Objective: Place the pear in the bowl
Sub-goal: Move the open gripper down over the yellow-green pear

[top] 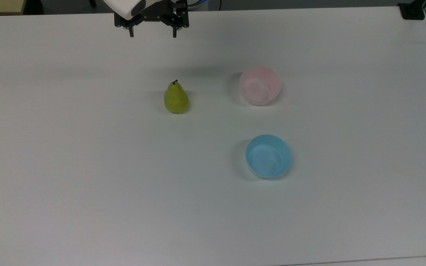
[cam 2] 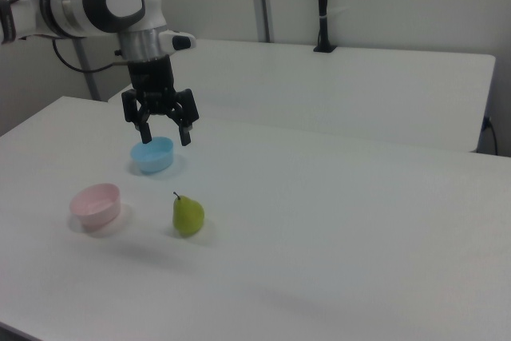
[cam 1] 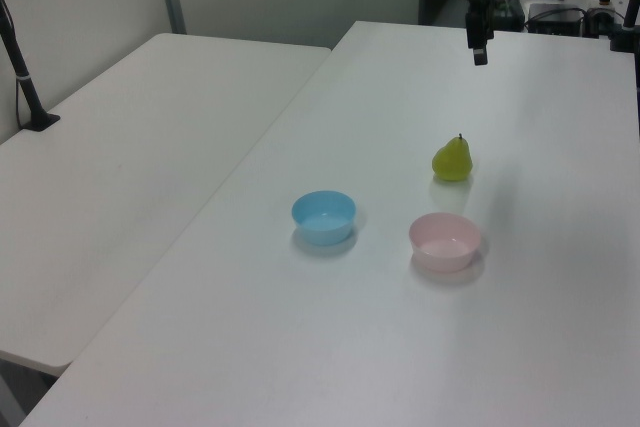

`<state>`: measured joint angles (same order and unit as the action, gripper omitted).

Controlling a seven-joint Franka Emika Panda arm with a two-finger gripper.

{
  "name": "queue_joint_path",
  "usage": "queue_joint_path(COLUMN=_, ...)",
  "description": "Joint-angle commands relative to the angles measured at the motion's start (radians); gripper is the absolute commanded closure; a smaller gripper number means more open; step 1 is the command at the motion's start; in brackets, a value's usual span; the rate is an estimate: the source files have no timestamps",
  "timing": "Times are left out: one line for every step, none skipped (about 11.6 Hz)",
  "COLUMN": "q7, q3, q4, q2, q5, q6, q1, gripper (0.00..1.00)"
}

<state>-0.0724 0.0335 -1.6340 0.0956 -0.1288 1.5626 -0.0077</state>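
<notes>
The pear [top: 176, 98] stood upright on the white tabletop [top: 87, 166], stem pointing up, so its long axis ran vertical. Taking the pear as the landmark, the pink bowl [top: 260, 85] sat well apart to its right in the top view, empty, and the light blue bowl [top: 268, 156] lay farther off, toward the right and the near edge in the top view. The gripper [top: 152, 34] hung in the air above the tabletop, well clear of the pear and toward the far edge in the top view, slightly to the left of it. Its fingers [cam 2: 185, 135] were spread wide and held nothing. The pear therefore lay below and forward of the fingers. The likely next move was a descent over the pear, closing across its wider lower body rather than the narrow neck.
</notes>
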Motion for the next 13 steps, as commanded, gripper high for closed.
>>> queue_joint_path(q7=-0.010, q3=-0.023, q4=-0.010, q2=0.013, q5=0.018, q6=0.013, q1=0.014, gripper=0.00)
queue_joint_path(q7=-0.027, q3=-0.023, q4=-0.010, q2=0.016, q5=0.020, q6=0.022, q1=0.017, gripper=0.00)
queue_joint_path(q7=-0.030, q3=-0.023, q4=-0.012, q2=0.027, q5=0.024, q6=0.024, q1=0.020, gripper=0.00)
queue_joint_path(q7=-0.038, q3=-0.023, q4=-0.010, q2=0.035, q5=0.052, q6=0.025, q1=0.020, gripper=0.00)
queue_joint_path(q7=-0.059, q3=-0.026, q4=-0.010, q2=0.038, q5=0.087, q6=0.027, q1=0.020, gripper=0.00)
queue_joint_path(q7=-0.078, q3=-0.032, q4=-0.012, q2=0.039, q5=0.106, q6=0.046, q1=0.020, gripper=0.00)
queue_joint_path(q7=-0.081, q3=-0.044, q4=-0.010, q2=0.058, q5=0.107, q6=0.069, q1=0.023, gripper=0.00)
queue_joint_path(q7=-0.081, q3=-0.049, q4=-0.010, q2=0.074, q5=0.106, q6=0.092, q1=0.038, gripper=0.00)
queue_joint_path(q7=-0.081, q3=-0.066, q4=-0.010, q2=0.104, q5=0.101, q6=0.115, q1=0.060, gripper=0.00)
queue_joint_path(q7=-0.083, q3=-0.084, q4=-0.010, q2=0.136, q5=0.095, q6=0.138, q1=0.089, gripper=0.00)
queue_joint_path(q7=-0.083, q3=-0.099, q4=-0.010, q2=0.169, q5=0.090, q6=0.161, q1=0.115, gripper=0.00)
queue_joint_path(q7=-0.083, q3=-0.109, q4=-0.010, q2=0.212, q5=0.074, q6=0.174, q1=0.139, gripper=0.00)
queue_joint_path(q7=-0.081, q3=-0.118, q4=-0.010, q2=0.258, q5=0.040, q6=0.189, q1=0.165, gripper=0.00)
